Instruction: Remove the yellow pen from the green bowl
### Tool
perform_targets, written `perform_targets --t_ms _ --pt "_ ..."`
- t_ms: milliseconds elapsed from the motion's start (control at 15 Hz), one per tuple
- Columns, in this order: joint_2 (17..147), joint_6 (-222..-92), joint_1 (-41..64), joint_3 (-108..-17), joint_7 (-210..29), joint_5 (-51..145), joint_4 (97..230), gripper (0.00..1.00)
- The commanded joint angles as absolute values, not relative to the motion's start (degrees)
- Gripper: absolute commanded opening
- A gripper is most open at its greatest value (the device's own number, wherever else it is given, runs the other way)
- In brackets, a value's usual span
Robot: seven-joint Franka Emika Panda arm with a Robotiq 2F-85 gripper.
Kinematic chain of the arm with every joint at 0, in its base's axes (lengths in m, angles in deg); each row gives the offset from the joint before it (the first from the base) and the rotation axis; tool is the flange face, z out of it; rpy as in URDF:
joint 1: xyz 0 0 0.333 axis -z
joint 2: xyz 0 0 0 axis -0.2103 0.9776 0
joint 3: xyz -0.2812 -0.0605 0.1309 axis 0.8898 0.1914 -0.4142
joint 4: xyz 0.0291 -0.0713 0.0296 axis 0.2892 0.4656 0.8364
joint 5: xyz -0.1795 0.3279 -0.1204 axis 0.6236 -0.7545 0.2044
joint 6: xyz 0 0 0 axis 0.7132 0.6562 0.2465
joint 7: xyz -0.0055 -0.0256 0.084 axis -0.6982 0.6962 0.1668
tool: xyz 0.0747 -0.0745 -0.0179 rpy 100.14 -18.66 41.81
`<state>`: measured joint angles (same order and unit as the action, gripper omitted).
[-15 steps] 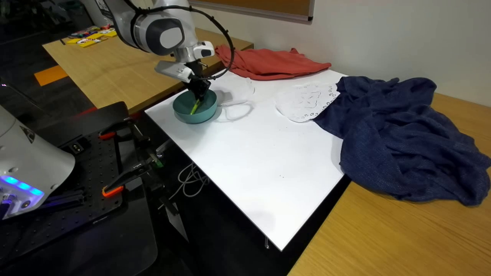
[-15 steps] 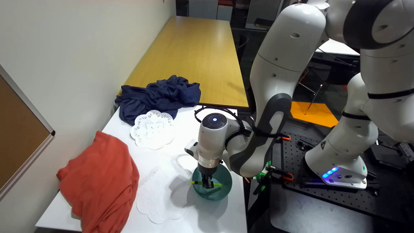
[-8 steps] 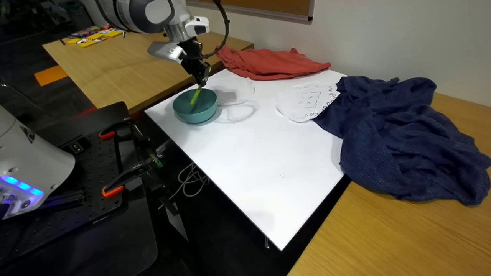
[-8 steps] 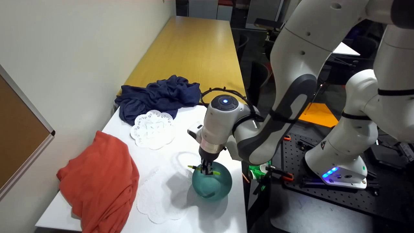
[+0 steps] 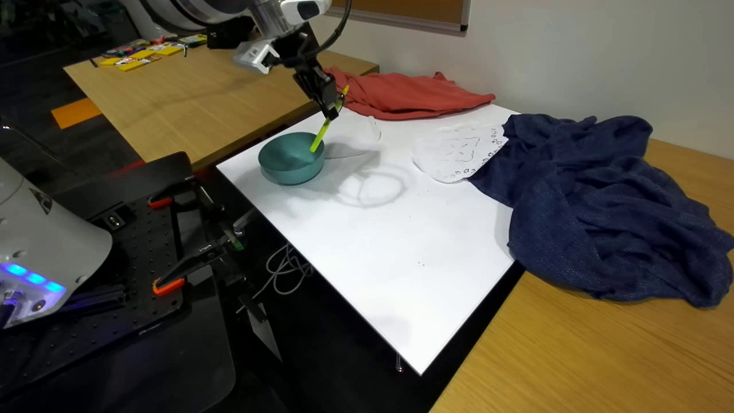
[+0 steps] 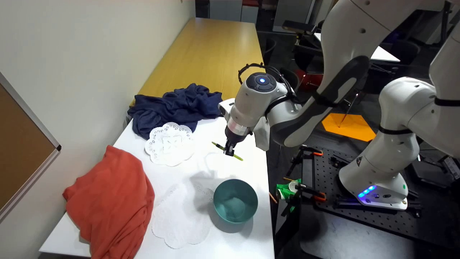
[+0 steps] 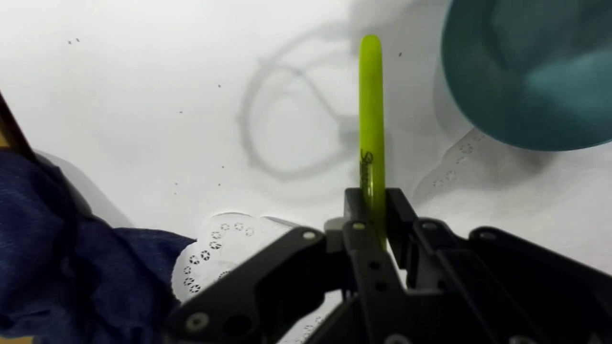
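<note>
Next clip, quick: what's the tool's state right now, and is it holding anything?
Tool: closed, holding the yellow pen.

Likely a lab in an office room

In an exterior view, an arm (image 6: 343, 39) stands at right on a perforated plate (image 6: 381, 219) with clamps (image 6: 312, 192); a corkboard (image 6: 19, 151) hangs near left, and a wooden table (image 6: 212, 54) stands far.
</note>
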<state>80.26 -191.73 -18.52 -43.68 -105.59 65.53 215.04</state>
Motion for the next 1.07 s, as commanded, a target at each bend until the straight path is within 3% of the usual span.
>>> perform_targets --t_ms 0,267,533,1000 --pt "81.0 -188.2 -20.9 -37.8 -111.2 68.7 213.3 0.04" --pt "83.2 -186.4 -16.1 -41.0 -106.6 61.9 212.6 0.04" --pt "87.1 -186.1 -3.6 -53.2 -103.2 56.5 210.4 0.04" --pt "96.5 -186.5 7.1 -62.6 -94.9 47.8 204.6 0.04"
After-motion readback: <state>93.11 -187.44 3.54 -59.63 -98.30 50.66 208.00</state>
